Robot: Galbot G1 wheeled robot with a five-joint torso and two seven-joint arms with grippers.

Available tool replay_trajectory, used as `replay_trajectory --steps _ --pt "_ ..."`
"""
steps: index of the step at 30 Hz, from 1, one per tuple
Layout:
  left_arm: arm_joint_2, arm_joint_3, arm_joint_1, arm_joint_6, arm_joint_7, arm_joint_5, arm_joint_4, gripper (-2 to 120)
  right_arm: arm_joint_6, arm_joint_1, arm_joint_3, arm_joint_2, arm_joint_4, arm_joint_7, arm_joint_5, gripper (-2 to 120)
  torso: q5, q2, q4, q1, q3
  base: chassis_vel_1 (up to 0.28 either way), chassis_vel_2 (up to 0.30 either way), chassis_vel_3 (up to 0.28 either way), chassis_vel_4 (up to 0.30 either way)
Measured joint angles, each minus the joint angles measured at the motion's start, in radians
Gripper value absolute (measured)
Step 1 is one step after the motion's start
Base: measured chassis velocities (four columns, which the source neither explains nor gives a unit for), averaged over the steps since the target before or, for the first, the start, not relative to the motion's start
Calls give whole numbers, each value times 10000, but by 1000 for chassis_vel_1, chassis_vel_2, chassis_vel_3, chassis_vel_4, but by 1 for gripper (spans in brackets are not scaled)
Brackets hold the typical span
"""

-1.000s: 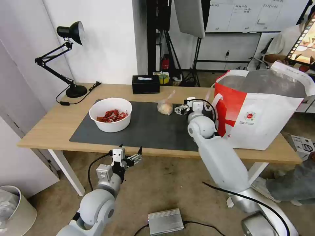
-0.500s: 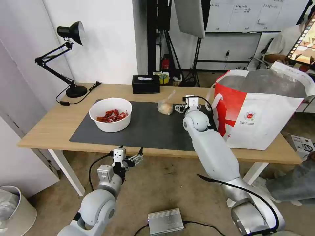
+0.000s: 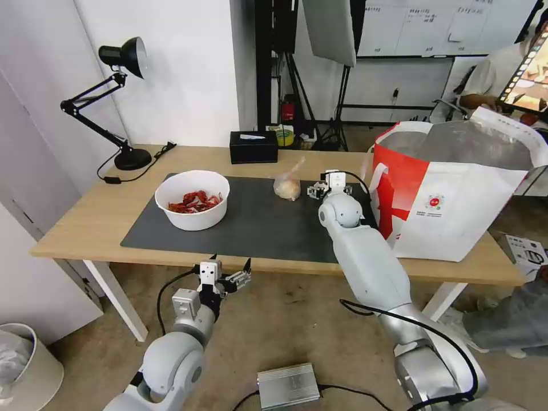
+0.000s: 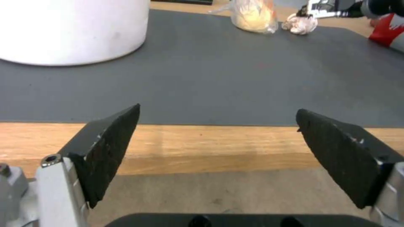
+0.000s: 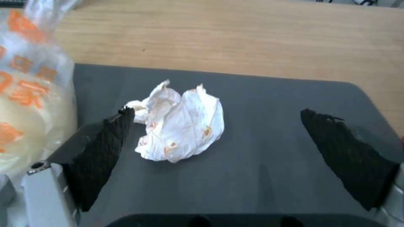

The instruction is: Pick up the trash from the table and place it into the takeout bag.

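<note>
At lower left of the head view, the left tool (image 3: pixel 228 273) waits below the tabletop (image 3: pixel 85 220) edge, its fingers spread wide and holding nothing, apparently parked clear of the work. On the mat (image 3: pixel 257 222) at centre left stands the bowl (image 3: pixel 193 200) of red shells, upright and mouth up, untouched. Near the middle sits the knotted bag (image 3: pixel 287 185), its twisted neck slanting up toward the upper right. Just right of it, the right tool (image 3: pixel 315 190) is low over the mat with its fingers wide apart and gripping nothing; in the right wrist view the tissue (image 5: pixel 179 124) lies on the mat between them, closer to the finger beside the knotted bag, so the tool seems lined up to close on it. The tissue is a crumpled wad with no clear long axis, its peaks pointing away from the wrist camera. At right, the takeout bag (image 3: pixel 456 194) stands upright on the tabletop, mouth open upward, foil lining showing, ready to receive trash.
</note>
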Motion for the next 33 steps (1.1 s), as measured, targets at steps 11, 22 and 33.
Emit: replay_trajectory --steps 11,22,33 --pt "-38 16 34 -80 -5 40 45 100 240 179 55 6 -547 -449 -69 100 0 0 -1 0 0 0 0 0 0" --pt "-103 55 87 -88 -6 110 60 100 403 327 55 26 -724 -838 -101 100 0 0 -1 0 0 0 0 0 0" --pt "-203 34 309 -110 -7 294 -67 100 632 752 187 126 -1531 -1165 -141 100 0 0 -1 0 0 0 0 0 0"
